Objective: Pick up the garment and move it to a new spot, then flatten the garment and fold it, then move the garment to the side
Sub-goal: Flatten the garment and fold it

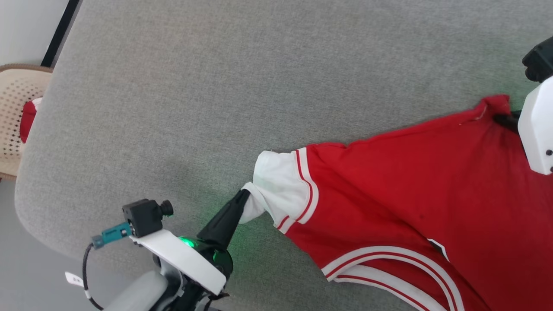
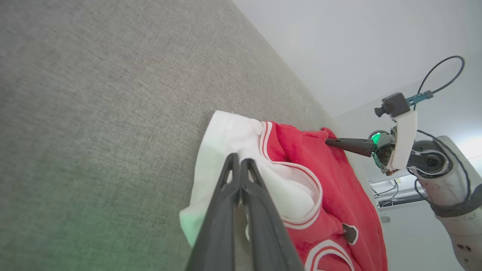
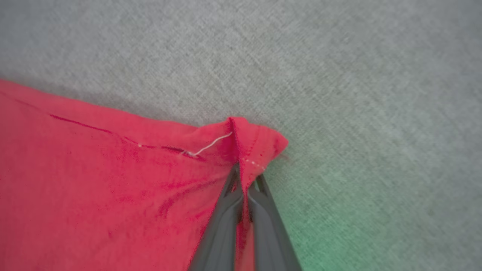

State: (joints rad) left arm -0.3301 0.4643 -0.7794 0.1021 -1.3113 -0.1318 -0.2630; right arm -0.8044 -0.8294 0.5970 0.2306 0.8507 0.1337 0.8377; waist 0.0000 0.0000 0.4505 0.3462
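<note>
- Count: one garment (image 1: 389,194), a red soft-knit short-sleeved shirt with white sleeves and red-and-white striped trim; two dark long-fingered grippers; one grey woven fabric surface (image 1: 216,86).
- Also counted: one beige perforated woven piece (image 1: 13,99) at the left edge of the head view, with one small red cloth (image 1: 28,119) on it, well apart from the garment.
- Location of the garment: it lies on the grey surface and takes up the lower right of the head view, stretched between the two grippers.
- Left gripper (image 1: 243,196): lower centre of the head view, at the garment's leftmost end. Fingers are together and pinched on the edge of a white sleeve. The left wrist view confirms this, with white cloth bunched around the closed tips (image 2: 240,160).
- Right gripper (image 1: 503,119): right edge of the head view, at the garment's upper right corner. In the right wrist view the fingers (image 3: 246,175) are clamped on a red hem corner, and a fold of cloth stands up between them.
- A loose white thread (image 3: 211,146) lies just beside that corner.
</note>
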